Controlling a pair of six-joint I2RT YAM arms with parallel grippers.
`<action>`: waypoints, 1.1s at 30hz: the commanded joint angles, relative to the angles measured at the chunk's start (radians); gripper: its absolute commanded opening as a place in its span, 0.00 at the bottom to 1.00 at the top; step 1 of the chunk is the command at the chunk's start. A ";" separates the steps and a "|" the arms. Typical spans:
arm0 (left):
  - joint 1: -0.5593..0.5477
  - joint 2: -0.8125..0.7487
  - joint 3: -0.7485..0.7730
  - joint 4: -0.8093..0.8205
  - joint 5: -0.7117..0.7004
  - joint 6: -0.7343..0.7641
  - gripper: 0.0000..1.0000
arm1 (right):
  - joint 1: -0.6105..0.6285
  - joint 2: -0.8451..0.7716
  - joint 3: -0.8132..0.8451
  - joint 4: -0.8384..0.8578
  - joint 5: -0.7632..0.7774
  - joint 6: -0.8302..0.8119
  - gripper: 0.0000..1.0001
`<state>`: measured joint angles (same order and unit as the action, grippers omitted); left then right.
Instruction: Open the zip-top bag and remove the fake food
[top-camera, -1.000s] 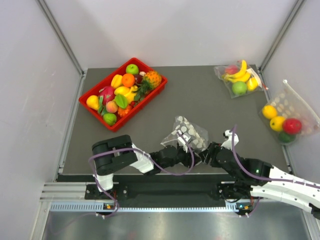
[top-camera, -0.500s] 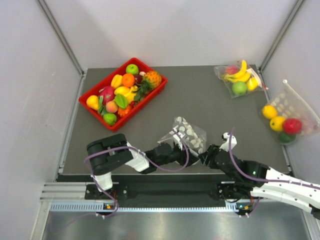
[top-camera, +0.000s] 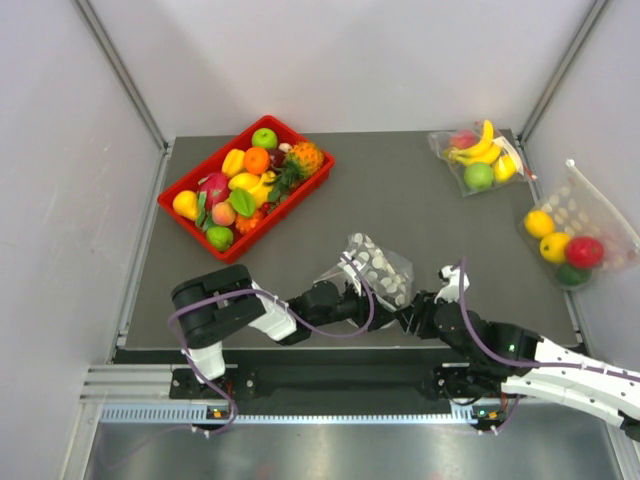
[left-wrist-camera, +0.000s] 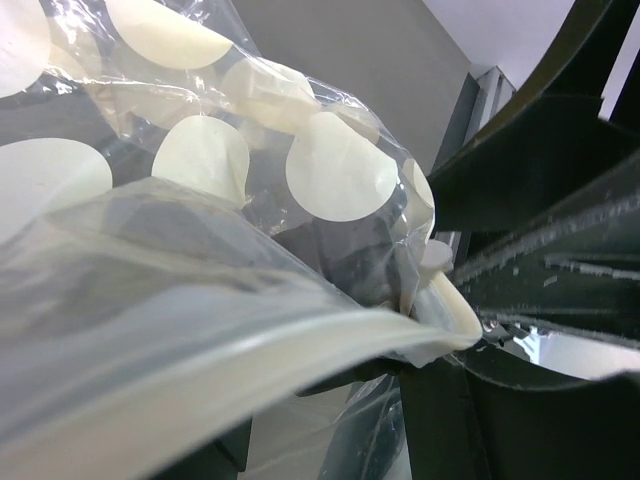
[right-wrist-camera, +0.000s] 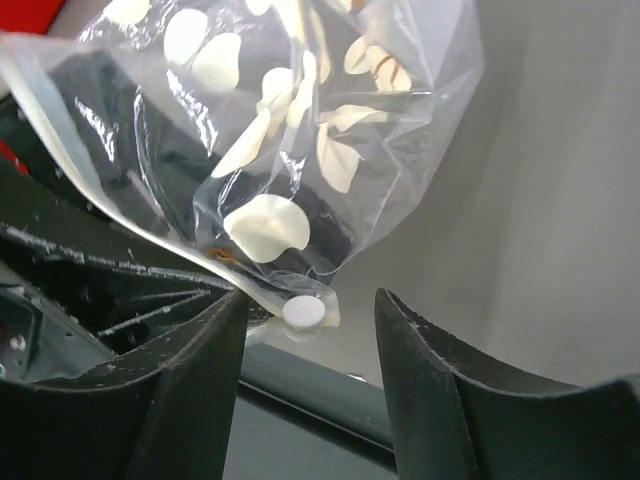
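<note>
Zip-top bag (top-camera: 378, 268), dotted and crumpled, is at the near middle of the table (top-camera: 400, 200), between the two grippers. The left gripper (top-camera: 347, 293) pinches the bag's white zip strip (left-wrist-camera: 300, 350). The right gripper (top-camera: 406, 318) is spread, with a corner (right-wrist-camera: 305, 312) of the bag lying unclamped between its fingers.

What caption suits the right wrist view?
Open right claw straddling a corner of the dotted bag.

Top cam bright, even, soft shadows, all sharp. Left wrist cam way too close: zip-top bag (left-wrist-camera: 200, 330) milky, blurred. Right wrist cam crisper, glare streaks on plastic, right pincer (right-wrist-camera: 312, 330) pretty dark.
</note>
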<state>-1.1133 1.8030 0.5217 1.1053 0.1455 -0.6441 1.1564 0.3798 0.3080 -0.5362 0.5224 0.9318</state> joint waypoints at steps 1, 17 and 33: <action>0.006 -0.031 0.027 0.071 0.045 -0.022 0.27 | 0.011 0.017 0.014 0.065 -0.054 -0.085 0.55; 0.013 -0.039 -0.014 0.159 0.150 -0.022 0.31 | 0.009 0.058 -0.015 0.153 -0.033 -0.125 0.00; 0.067 -0.110 -0.123 0.149 0.190 -0.005 0.45 | 0.011 -0.020 0.005 -0.030 0.060 -0.014 0.00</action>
<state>-1.0580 1.7279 0.4278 1.1992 0.2810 -0.6544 1.1698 0.3149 0.2893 -0.4515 0.4507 0.9401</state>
